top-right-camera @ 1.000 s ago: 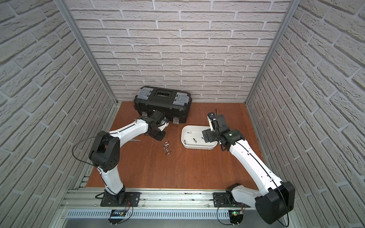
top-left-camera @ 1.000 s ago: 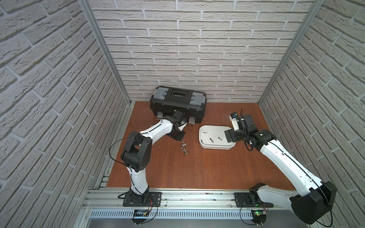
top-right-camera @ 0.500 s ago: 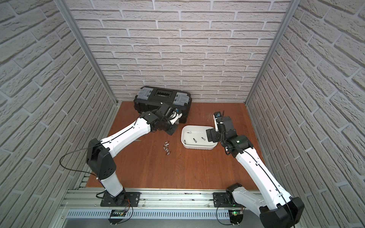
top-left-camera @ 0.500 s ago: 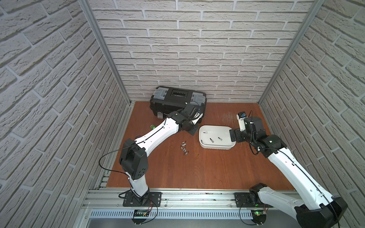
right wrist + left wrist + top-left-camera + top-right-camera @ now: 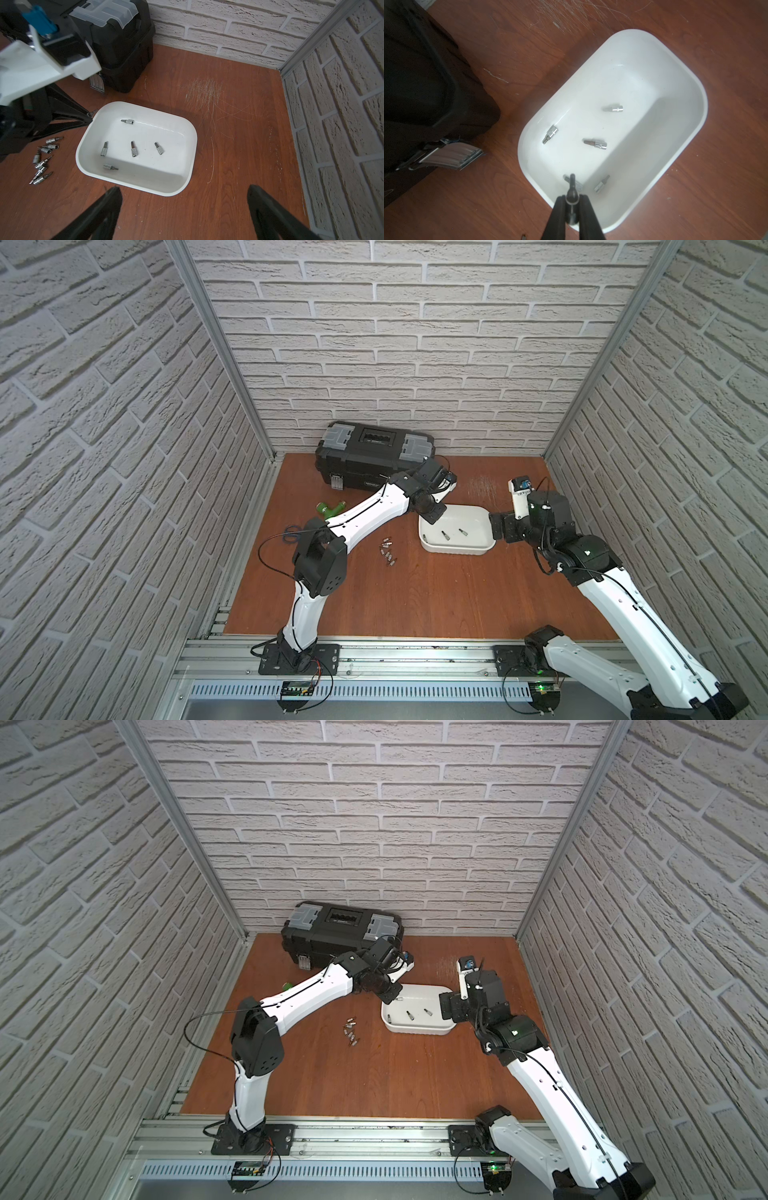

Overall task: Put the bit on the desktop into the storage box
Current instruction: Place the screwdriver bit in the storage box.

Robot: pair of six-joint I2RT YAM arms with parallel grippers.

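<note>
The bit (image 5: 572, 187) is a short steel piece with a slim dark shank on a chrome socket base. The left gripper (image 5: 572, 199) is clenched on its base, holding it over the far left corner of the storage box (image 5: 643, 62) with the shank pointing into the box.

The storage box is a shallow, glossy white plastic tub with rounded corners. Five more bits (image 5: 133, 149) lie scattered and apart on its floor.

A cluster of bits (image 5: 52, 146) lies on the desktop (image 5: 415, 601), just left of the box. The desktop is a flat reddish-brown wood-grain board with a scuffed patch (image 5: 203, 91) beyond the box.

The right gripper (image 5: 185, 191) is at the right end of the box, jaws spread wide and holding nothing.

A black toolbox (image 5: 374, 456) with grey lid compartments stands against the far wall.
</note>
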